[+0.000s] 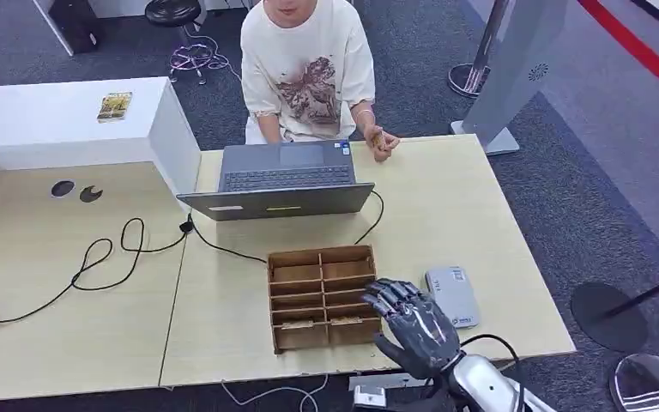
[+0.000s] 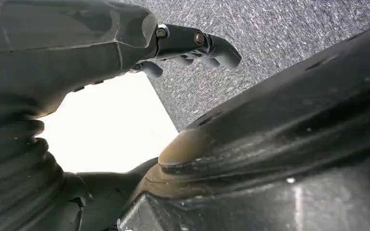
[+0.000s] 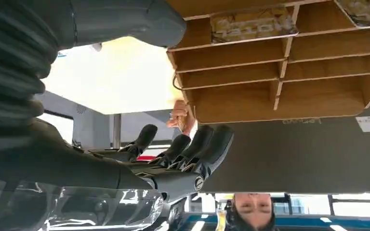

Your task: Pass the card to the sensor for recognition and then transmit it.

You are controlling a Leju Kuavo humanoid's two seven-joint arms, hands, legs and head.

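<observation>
A wooden divider box [image 1: 321, 296] stands near the table's front edge. Yellow cards lie in its two nearest compartments, one card [image 1: 297, 324] on the left and another [image 1: 347, 320] beside it; the right wrist view shows them as a printed card [image 3: 253, 25] and a second card [image 3: 366, 9]. The grey flat sensor [image 1: 452, 296] lies just right of the box. My right hand [image 1: 414, 322] hovers over the box's near right corner, fingers [image 3: 197, 147] stretched out and apart, holding nothing. My left hand [image 2: 192, 45] hangs over grey carpet, fingers loosely bent, nothing in it.
An open laptop [image 1: 283, 178] stands behind the box, with a black cable [image 1: 103, 257] trailing left over the table [image 1: 480, 215]. A person in a white T-shirt [image 1: 309, 73] sits at the far side, one hand [image 1: 383, 142] on the table holding something small. A white cabinet [image 1: 60, 120] stands at the left.
</observation>
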